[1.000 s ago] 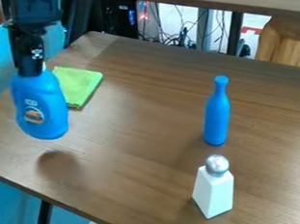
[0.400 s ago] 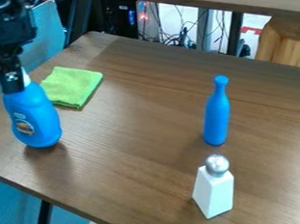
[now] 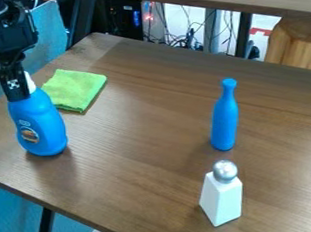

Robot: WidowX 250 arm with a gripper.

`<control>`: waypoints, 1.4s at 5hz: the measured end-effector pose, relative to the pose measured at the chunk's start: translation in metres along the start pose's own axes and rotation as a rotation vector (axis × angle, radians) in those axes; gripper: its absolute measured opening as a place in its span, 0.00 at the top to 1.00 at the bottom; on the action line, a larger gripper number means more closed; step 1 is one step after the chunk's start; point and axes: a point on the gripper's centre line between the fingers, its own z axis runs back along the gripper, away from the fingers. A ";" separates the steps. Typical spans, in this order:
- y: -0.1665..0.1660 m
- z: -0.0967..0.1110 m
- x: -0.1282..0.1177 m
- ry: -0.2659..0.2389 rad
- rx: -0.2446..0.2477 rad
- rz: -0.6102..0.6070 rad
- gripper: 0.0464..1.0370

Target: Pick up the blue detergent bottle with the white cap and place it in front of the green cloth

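gripper | clamped on wide blue bottle | white cap partly hidden | arm cut off at top edge

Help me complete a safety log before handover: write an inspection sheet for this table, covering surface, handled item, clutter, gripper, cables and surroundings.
Surface: brown wood-grain table, shadows on it.
Handled item: labelled blue bottle, near the left edge.
Clutter: green cloth behind that bottle; slim blue bottle upright; white container with silver top.
Gripper: jaws on the labelled bottle's neck.
Cables: tangled cables beyond the far edge; on the table, nothing seen.
Surroundings: wooden piece at right.
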 end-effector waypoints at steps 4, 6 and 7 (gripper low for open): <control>-0.012 0.006 0.027 0.002 -0.039 0.036 0.02; -0.008 0.051 0.050 -0.073 0.012 0.007 0.03; -0.017 0.067 0.089 -0.069 0.048 -0.039 0.03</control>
